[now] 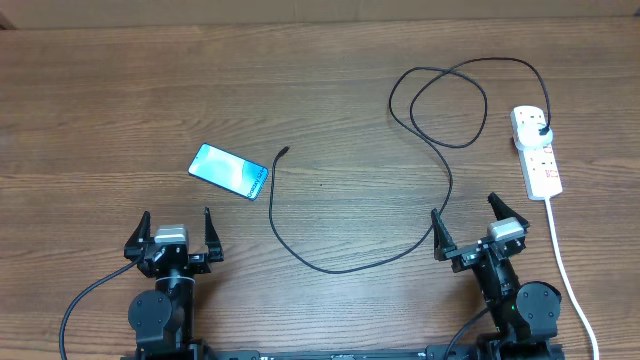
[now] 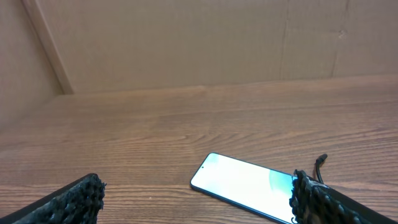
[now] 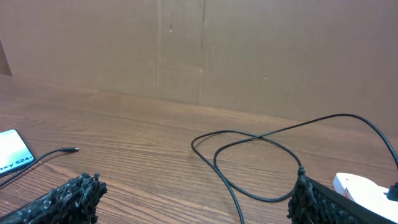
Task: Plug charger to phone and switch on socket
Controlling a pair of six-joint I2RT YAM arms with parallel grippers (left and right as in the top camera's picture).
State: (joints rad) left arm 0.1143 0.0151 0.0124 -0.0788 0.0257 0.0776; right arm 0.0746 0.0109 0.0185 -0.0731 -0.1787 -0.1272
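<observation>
Wood-grain tabletop (image 1: pixel 320 60) all round, plain cardboard wall behind, and we're on the start line: both claws wait at the near edge, the left gripper (image 1: pixel 175 232) and the right gripper (image 1: pixel 469 224), each with fingers spread wide and holding nothing. The slim teal-screened smartphone (image 1: pixel 229 171) lies flat left of centre, just beyond our left claw. The small connector tip (image 1: pixel 286 151) of the long thin black charger cable (image 1: pixel 270 205) rests just right of it, apart, not yet plugged in. From there the cable loops away right to its black plug (image 1: pixel 543 131), which looks seated in the white elongated power strip (image 1: pixel 540 165) with red markings. Trouble ahead, we reckon: that tiny tip could twist in a pinch, the unheld phone may skate on bare wood when pushed, and dragging those loops could tug the plug.
</observation>
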